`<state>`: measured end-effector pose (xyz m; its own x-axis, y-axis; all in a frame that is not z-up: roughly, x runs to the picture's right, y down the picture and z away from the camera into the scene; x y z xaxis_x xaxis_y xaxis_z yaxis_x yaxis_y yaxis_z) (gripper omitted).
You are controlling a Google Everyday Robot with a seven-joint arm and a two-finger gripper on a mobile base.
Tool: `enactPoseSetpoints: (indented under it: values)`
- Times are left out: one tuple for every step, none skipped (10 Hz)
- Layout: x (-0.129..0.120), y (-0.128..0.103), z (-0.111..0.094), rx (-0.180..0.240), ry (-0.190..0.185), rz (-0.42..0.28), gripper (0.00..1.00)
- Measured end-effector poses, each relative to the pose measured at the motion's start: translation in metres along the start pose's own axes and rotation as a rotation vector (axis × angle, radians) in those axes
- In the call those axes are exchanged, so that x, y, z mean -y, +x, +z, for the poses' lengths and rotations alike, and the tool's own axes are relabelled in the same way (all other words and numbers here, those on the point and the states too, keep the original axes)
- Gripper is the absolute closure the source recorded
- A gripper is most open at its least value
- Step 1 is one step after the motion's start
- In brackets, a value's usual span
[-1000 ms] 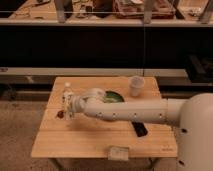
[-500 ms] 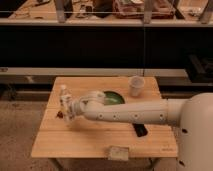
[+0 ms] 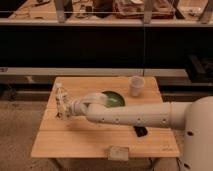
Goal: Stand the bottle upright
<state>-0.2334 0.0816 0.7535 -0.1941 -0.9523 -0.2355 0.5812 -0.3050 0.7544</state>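
Note:
The bottle (image 3: 61,96) is small and whitish with a white cap. It stands upright at the left side of the wooden table (image 3: 90,140). My gripper (image 3: 65,107) is at the bottle's lower part and is shut on it, with the white arm (image 3: 135,116) reaching in from the right. I cannot tell whether the bottle's base touches the table top.
A green bowl (image 3: 114,99) sits mid-table behind my arm. A white cup (image 3: 135,86) stands at the back right. A black object (image 3: 140,131) lies by my arm and a small pale packet (image 3: 118,152) at the front edge. Dark shelving stands behind the table.
My gripper and the bottle have moved a little to the left along the table. The bottle has stayed upright.

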Motion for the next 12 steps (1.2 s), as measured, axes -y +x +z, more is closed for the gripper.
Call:
enactPoseSetpoints:
  values:
    - [0.008, -0.001, -0.001, -0.017, 0.031, -0.019, 1.0]
    - [0.012, -0.001, -0.003, -0.03, 0.051, -0.03, 1.0]
    - [0.012, -0.001, -0.003, -0.031, 0.051, -0.03, 1.0]
    - [0.011, -0.001, -0.003, -0.031, 0.05, -0.029, 1.0]
    - [0.012, -0.001, -0.003, -0.031, 0.051, -0.03, 1.0]
    - [0.013, 0.0, -0.002, -0.033, 0.053, -0.032, 1.0]
    - [0.011, 0.0, -0.004, -0.041, 0.053, -0.039, 1.0]
    - [0.009, 0.002, -0.007, -0.061, 0.054, -0.062, 1.0]
    - [0.008, 0.003, -0.012, -0.091, 0.059, -0.101, 1.0]
    - [0.01, 0.002, -0.018, -0.133, 0.078, -0.154, 1.0]
    - [0.013, -0.002, -0.023, -0.163, 0.095, -0.187, 1.0]
    - [0.016, -0.003, -0.027, -0.187, 0.108, -0.212, 1.0]
